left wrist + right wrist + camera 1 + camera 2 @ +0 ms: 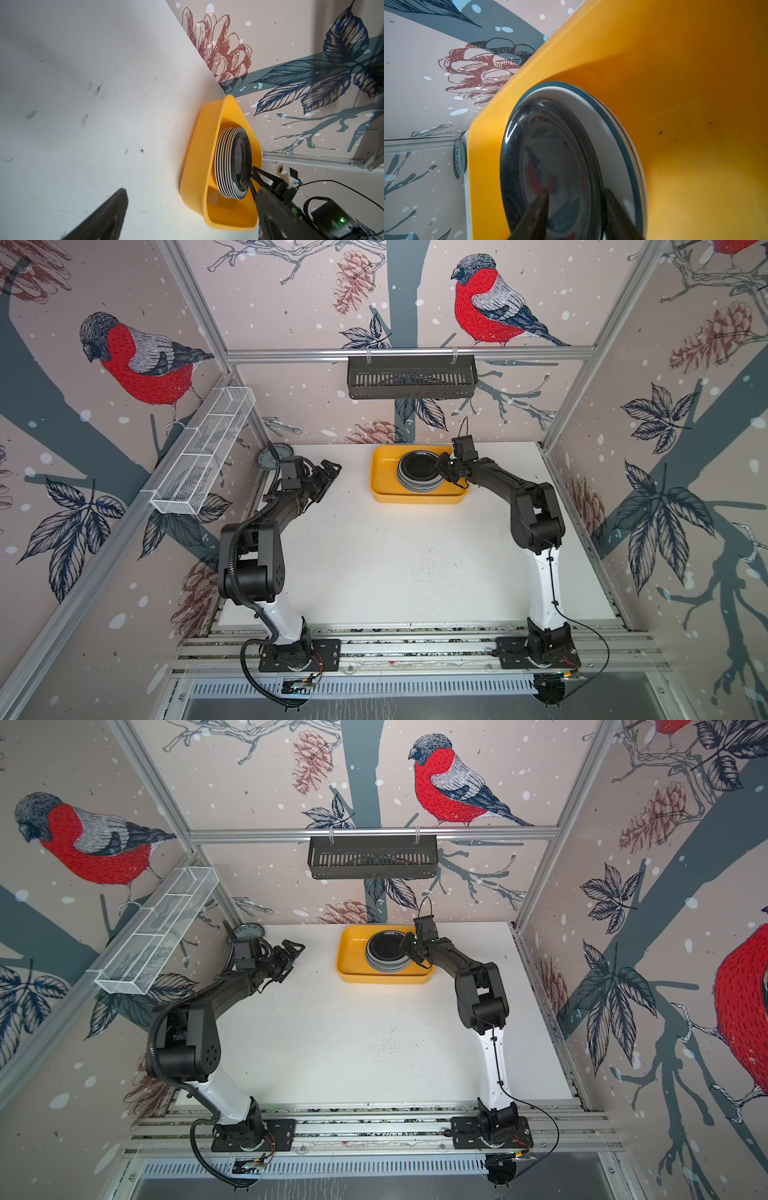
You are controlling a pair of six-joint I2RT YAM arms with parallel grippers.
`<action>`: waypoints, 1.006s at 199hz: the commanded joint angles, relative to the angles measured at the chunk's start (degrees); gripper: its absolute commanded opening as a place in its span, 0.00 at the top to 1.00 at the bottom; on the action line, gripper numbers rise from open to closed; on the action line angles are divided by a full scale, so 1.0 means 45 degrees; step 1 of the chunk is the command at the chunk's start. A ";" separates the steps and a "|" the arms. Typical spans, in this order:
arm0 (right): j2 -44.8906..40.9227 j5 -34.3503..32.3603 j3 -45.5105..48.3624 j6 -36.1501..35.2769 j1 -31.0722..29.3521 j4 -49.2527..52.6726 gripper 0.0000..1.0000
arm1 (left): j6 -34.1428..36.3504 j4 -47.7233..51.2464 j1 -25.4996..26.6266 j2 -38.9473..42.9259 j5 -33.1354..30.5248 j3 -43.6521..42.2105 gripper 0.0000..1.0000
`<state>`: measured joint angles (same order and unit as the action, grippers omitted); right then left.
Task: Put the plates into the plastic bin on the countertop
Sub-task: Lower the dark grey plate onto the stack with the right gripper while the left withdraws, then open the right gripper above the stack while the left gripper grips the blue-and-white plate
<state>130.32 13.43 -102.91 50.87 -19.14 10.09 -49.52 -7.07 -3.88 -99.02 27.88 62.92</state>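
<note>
The white countertop (374, 556) lies below me. At its 12 o'clock edge sits the yellow plastic bin (380, 485), holding a stack of plates (415, 488) topped by a small black plate (415, 467). My right arm reaches in, elbow bent. My right gripper (441, 470) is at the stack's 3 o'clock, jaws parted astride the black rim and pinching nothing. My left gripper (330, 472) hangs spread wide at the countertop's 10 o'clock, near a grey-blue plate (272, 455) in that corner.

No readable text, no labels, brands or numbers — nothing legible in any view
</note>
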 commanded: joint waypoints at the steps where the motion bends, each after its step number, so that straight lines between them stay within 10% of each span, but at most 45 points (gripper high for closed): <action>1: 0.0068 -0.0498 -0.0292 -0.0500 -0.0070 0.0680 0.45 | 0.0203 0.0008 -0.0040 -0.0004 -0.0057 -0.0071 0.04; 84: -0.0406 -0.1768 -0.1205 -0.1818 -0.0526 0.2373 0.23 | 0.0970 0.0785 -0.0917 0.0568 -0.1501 -0.0485 0.04; 111: -0.1041 -0.2142 -0.1023 -0.2612 -0.0780 0.2132 0.00 | 0.1121 0.0891 -0.1528 0.0604 -0.2208 -0.0598 0.03; 200: -0.2608 -0.1637 -0.0373 -0.3603 -0.1151 -0.1127 0.01 | -0.0397 -0.1069 -0.2783 -0.1541 -0.3049 0.0180 0.03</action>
<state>119.77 6.07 -104.55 36.71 -23.88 11.14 -47.99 -7.03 -15.53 -102.89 16.08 61.28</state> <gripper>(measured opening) 0.995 0.967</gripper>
